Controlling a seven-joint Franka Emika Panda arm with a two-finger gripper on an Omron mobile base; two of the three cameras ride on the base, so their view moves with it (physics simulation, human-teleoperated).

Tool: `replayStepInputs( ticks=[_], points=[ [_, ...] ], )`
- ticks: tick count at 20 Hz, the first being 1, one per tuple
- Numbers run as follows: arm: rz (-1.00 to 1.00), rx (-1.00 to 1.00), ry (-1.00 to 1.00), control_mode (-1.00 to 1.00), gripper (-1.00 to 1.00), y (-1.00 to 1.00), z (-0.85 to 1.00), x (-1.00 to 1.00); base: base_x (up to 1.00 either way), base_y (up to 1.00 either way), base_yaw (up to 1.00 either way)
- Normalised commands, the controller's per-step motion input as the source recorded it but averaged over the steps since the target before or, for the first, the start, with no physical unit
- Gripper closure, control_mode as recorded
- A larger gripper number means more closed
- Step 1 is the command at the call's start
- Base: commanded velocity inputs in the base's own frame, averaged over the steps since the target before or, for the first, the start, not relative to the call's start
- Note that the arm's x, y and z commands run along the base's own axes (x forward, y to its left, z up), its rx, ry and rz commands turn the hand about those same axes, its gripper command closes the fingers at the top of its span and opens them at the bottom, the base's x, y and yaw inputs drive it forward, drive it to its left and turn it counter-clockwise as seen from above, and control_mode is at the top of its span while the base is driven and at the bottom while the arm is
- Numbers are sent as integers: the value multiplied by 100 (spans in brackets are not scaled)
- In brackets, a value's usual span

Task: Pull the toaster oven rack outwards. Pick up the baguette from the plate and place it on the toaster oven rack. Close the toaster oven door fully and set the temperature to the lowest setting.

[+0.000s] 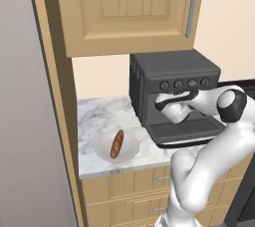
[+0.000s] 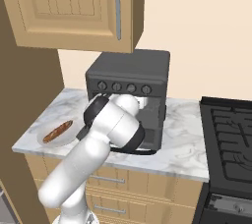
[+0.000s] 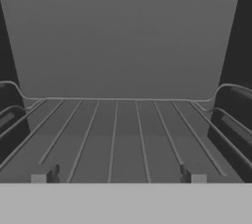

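Hand view first: the two dark fingertips (image 3: 45, 176) poke up at the bottom, spread wide apart, and nothing's between them. The gripper (image 3: 118, 176) is looking straight into the toaster oven, hovering just above the front of the toaster oven rack (image 3: 123, 134), whose thin grey wires run away toward the flat grey back wall. Can't honestly tell if the tips are touching the wires or just floating above them. Side rails of the cavity curve up on both sides.

From the left base view, the hand is reaching in at the mouth of the toaster oven (image 1: 172, 74), just under the row of four round knobs. The toaster oven door (image 1: 187, 130) is dropped down flat, with its bar handle along the front edge, hanging out over the marble counter (image 1: 99, 114). The white arm's elbow covers the right end of the door.

The baguette (image 1: 117, 144) is lying on the plate (image 1: 130, 146), well to the left of the oven and near the counter's front edge. It sits diagonally across the dish.

Right base view has the arm blocking most of the oven front. A black stovetop (image 2: 229, 134) sits off to the right, and a wooden wall cabinet (image 2: 74, 7) hangs above.
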Motion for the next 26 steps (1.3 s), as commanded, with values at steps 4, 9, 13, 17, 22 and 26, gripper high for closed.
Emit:
replayStepInputs(
  ticks=[4,9,13,17,22,26],
  points=[
    [-17,-3,89,-100,-100,0,-100,-67,0,0,0],
    [-18,-6,98,-100,-100,0,-86,-96,0,0,0],
    [-11,-3,100,-100,-100,0,-62,-100,0,0,0],
    [-1,0,97,-100,-100,-1,-49,-100,0,0,0],
    [14,8,71,-100,-100,-27,-84,-100,0,0,0],
    [31,12,62,-100,-100,-46,-96,-100,0,0,0]
  ],
)
